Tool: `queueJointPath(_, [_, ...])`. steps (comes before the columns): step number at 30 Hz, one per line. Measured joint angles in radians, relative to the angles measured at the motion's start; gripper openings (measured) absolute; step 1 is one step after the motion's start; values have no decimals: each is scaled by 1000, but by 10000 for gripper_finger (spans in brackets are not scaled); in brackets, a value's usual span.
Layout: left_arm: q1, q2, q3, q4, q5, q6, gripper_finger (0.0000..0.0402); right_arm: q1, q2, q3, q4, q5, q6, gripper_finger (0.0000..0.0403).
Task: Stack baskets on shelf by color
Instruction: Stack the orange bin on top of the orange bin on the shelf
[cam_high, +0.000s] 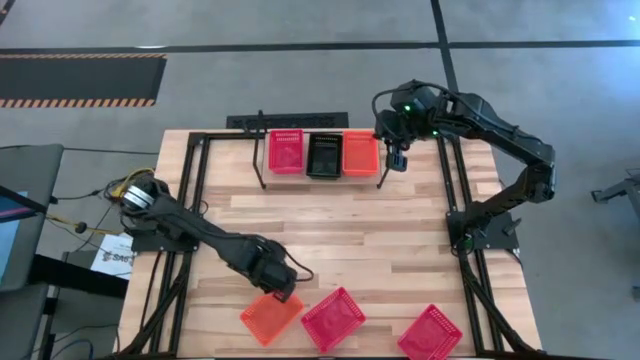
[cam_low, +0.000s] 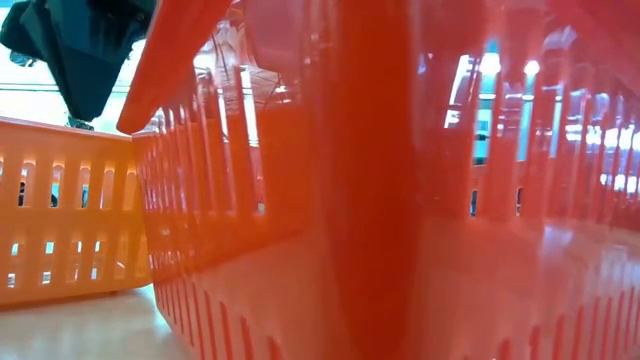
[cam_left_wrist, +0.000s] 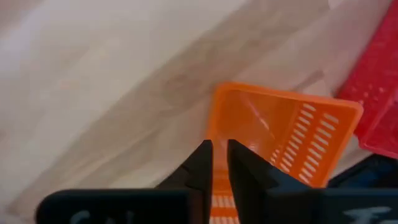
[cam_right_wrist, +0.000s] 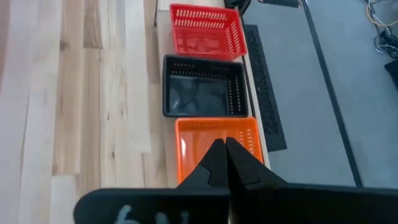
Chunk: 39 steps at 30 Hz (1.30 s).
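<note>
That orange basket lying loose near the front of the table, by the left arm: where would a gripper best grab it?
Probably from above, one finger either side of a thin rim wall. The orange basket lies open side up and skewed, and the left gripper sits over its rim.

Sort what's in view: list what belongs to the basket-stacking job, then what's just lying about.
Job:
- shelf with red basket, black basket, orange basket
- loose orange basket under the left claw
- two loose red baskets
- right claw

Lying about:
- cables
- paper
</note>
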Motion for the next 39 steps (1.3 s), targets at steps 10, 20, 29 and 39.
queueJointPath(10, [1, 79, 0, 39, 32, 26, 141, -19, -25, 1, -62, 1, -7, 1])
queueJointPath(20, [8, 147, -25, 48, -1, 82, 178, -17, -32, 1, -69, 1, -7, 1])
queueJointPath(29, [91, 198, -53, 62, 78, 343, 19, -17, -48, 1, -92, 1, 35, 1])
queueJointPath(39, [320, 8, 127, -112, -420, 514, 0, -17, -51, 1, -86, 43, 118, 0])
